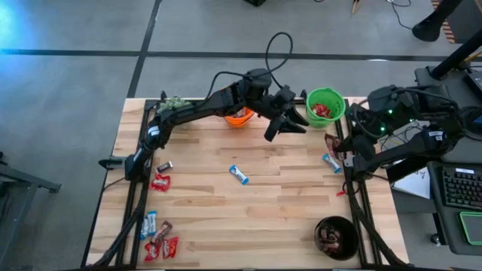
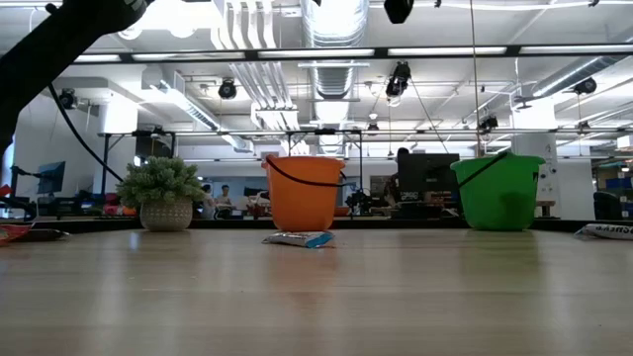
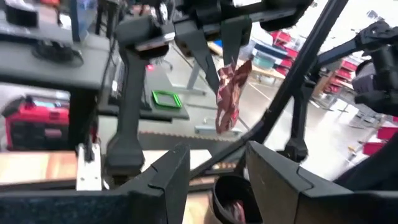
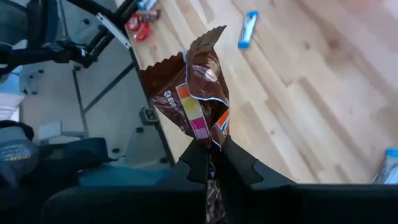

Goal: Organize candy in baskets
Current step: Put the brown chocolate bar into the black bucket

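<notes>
1. Wooden worktop (image 1: 286,203) carried the orange basket (image 1: 239,118) and green basket (image 1: 325,105) at the far edge, the black basket (image 1: 336,235) at the near right corner.
2. Left gripper (image 1: 285,126) hovered beside the green basket, fingers parted, holding nothing.
3. Right gripper (image 4: 211,163) stood clenched on a brown candy (image 4: 196,99), its long axis running straight out from the fingertips.
4. Blue-and-white candy (image 1: 239,175) lay mid-worktop, angled.

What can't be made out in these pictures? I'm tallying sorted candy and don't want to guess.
- Orange basket: contents hidden, high view, left arm crosses it; low view shows only its wall.
- Black basket: candy count too small and dark, high view.
- Brown candy in right gripper: brand lettering crumpled, right wrist view.
</notes>
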Tool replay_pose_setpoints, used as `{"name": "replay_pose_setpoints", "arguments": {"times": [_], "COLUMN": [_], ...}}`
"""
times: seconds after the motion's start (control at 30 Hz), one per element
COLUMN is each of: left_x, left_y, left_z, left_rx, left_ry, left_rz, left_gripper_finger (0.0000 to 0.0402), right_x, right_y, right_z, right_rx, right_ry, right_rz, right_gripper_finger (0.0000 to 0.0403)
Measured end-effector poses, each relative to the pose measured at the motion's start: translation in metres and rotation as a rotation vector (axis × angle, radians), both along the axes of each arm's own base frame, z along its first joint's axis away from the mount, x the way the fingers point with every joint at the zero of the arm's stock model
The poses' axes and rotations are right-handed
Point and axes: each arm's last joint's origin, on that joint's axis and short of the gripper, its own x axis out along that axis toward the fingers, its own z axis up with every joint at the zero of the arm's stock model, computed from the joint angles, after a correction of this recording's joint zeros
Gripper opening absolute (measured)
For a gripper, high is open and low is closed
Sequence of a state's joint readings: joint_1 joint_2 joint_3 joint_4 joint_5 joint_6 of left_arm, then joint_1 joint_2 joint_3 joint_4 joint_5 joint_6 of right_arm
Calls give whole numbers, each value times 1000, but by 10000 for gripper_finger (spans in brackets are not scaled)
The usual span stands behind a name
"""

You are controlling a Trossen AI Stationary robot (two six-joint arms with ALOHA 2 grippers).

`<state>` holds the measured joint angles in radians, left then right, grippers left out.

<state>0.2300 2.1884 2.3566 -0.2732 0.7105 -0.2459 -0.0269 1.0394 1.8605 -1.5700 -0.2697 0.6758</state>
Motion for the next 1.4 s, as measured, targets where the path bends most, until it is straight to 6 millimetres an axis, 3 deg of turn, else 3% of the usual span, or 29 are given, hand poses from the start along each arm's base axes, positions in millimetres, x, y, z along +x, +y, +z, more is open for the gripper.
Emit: {"name": "replay_pose_setpoints", "arguments": {"times": [0.4, 0.7, 0.9, 1.4], "left_x": [-9, -18, -24, -28], "left_y": [6, 15, 21, 22], "left_z": [-10, -1, 6, 11], "left_rx": [14, 27, 31, 36], "left_ry": [129, 113, 96, 87], "left_rz": [-33, -12, 5, 12], "left_gripper_finger": [139, 139, 139, 139], "right_x": [-1, 8, 17, 20], "right_y": [18, 35, 56, 122], "right_z": [-34, -60, -64, -83], "right_rx": [78, 111, 129, -1], "right_ry": [170, 280, 244, 373], "right_rz": [46, 89, 160, 334], "right_gripper_finger": [9, 9, 9, 9]}}
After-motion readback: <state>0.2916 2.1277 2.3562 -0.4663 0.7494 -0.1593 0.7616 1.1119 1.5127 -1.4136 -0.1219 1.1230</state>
